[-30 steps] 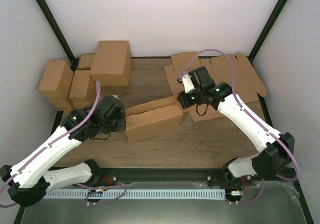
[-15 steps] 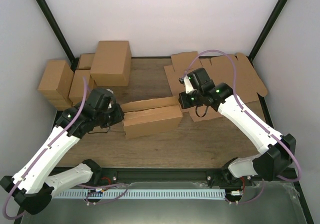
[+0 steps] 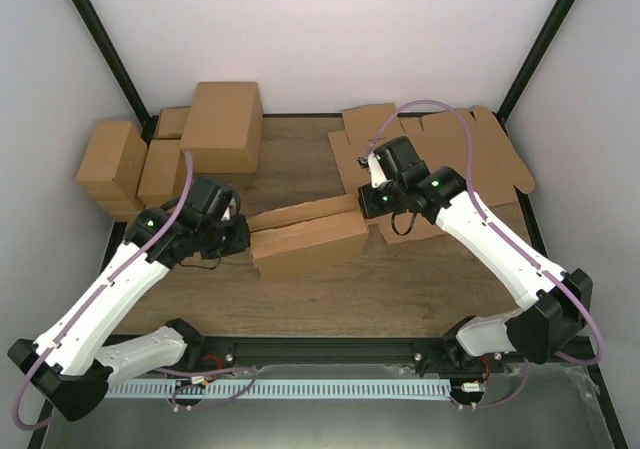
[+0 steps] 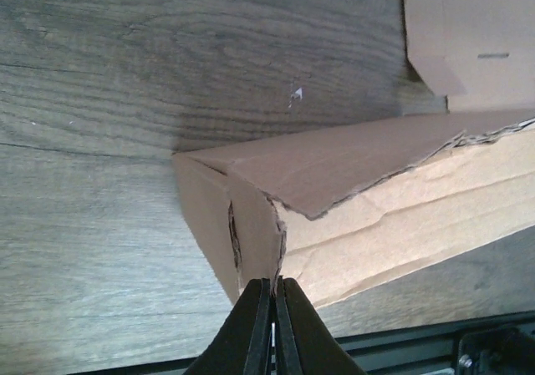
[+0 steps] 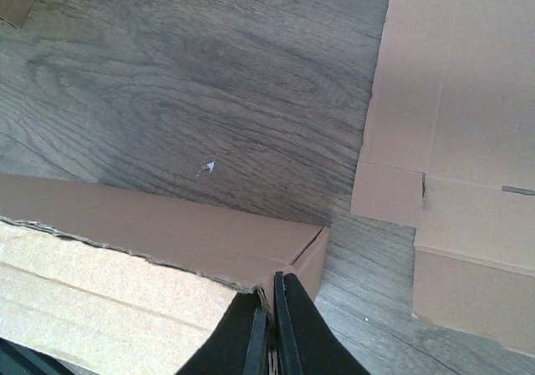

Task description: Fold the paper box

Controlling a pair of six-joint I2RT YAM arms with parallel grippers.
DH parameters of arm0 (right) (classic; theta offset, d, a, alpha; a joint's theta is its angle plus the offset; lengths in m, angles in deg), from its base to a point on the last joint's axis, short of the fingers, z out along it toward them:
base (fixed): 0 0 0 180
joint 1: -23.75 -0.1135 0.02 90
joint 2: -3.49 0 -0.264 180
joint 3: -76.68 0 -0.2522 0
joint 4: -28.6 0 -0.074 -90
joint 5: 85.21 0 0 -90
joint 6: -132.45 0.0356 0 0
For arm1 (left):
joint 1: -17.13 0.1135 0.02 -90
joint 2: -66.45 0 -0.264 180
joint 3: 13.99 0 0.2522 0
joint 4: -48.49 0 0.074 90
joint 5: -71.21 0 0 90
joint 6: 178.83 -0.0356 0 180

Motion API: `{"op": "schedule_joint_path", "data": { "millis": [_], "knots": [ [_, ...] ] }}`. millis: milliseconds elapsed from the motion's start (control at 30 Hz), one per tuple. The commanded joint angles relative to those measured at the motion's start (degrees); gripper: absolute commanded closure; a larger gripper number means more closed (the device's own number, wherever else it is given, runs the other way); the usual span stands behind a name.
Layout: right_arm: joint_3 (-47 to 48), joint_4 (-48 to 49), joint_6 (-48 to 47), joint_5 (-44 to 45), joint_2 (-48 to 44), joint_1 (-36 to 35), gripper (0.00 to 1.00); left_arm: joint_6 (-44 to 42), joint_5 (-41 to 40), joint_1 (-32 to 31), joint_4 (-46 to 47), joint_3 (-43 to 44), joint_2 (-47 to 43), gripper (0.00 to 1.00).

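Table (image 3: 400, 289) centre: paper box (image 3: 305, 241) between fingers (image 4: 257, 325)

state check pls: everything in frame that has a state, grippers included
brown corrugated cardboard paper box: partly folded into a long shape, left end corner not closed
left gripper: shut, pinching the box's left end flap
right gripper: shut, pinching the box's right end wall
flat brown die-cut cardboard sheets: unfolded, lying flat at back right
brown folded cartons: closed, stacked at back left
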Motion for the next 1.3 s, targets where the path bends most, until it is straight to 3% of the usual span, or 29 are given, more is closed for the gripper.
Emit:
{"op": "schedule_joint_path", "data": {
  "millis": [0, 333, 767, 1267],
  "knots": [
    [2.1, -0.4, -1.1, 1.4, 0.6, -0.4, 0.97, -5.0, 1.5, 0.0, -4.8, -0.9, -0.2, 0.96],
    [3.2, -0.5, -0.4, 0.1, 1.7, -0.4, 0.97, -5.9, 3.5, 0.0, -3.7, -3.3, -0.2, 0.96],
    [6.1, -3.8, 10.2, -5.8, 3.4, -0.8, 0.9, -4.2, 4.6, 0.0, -1.0, -4.9, -1.4, 0.96],
    [-0.3, -3.2, 6.2, 4.2, -0.4, -3.2, 0.93, -3.8, 3.4, 0.0, 0.4, -5.6, -3.3, 0.96]
  ]
}}
